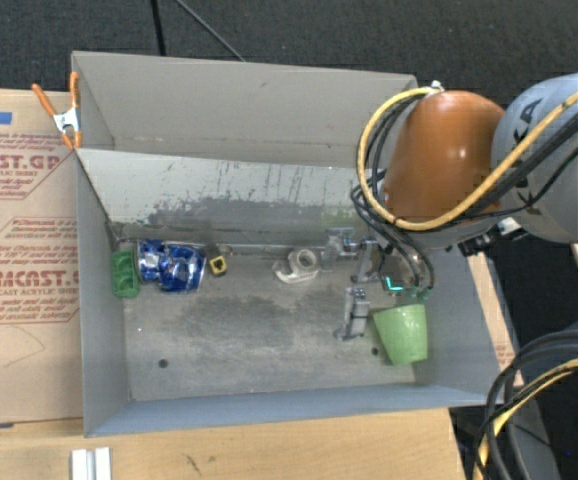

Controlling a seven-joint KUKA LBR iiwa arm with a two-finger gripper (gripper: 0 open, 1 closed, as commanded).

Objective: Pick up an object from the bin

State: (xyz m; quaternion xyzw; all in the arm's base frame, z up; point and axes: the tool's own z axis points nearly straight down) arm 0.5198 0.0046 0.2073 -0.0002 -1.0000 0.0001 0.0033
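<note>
Gripper (355, 324) is down near the bin (269, 183) floor (how wide it stands: cannot tell). A pale green plastic cup (401, 334) lies just beside it, arm side. White ring-shaped piece (299, 265) near, opposite side. Crumpled blue can (172, 266) well apart.

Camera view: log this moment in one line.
hand inside bin, right end | beside green cup | white ring mid-bin | blue wrapper at left
</note>
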